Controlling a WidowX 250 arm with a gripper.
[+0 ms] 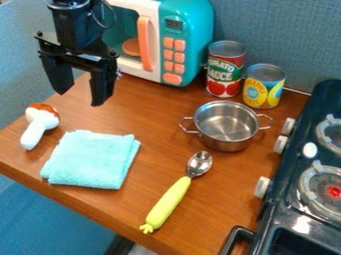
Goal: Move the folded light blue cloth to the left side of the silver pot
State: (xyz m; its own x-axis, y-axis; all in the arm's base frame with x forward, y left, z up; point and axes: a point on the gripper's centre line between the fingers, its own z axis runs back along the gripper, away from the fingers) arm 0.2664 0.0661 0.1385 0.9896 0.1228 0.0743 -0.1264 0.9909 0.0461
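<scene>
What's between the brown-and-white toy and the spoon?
The folded cloth, on the wood between toy and spoon; camera view shows it.

Bare wood on the counter (156, 112) left a lane between the folded cloth (93, 159) and the metal pot (226, 132), whose side handles jutted out into it. Nearer, the spoon (170, 201) lay slantwise, with more open wood between it and the stove (283, 219) on the right. The toy microwave (200, 35) walled off the far side, and the red can (225, 69) and yellow can (263, 87) blocked the way behind the pot. Leftward, the mushroom-shaped toy (40, 124) obstructed the edge.
</scene>
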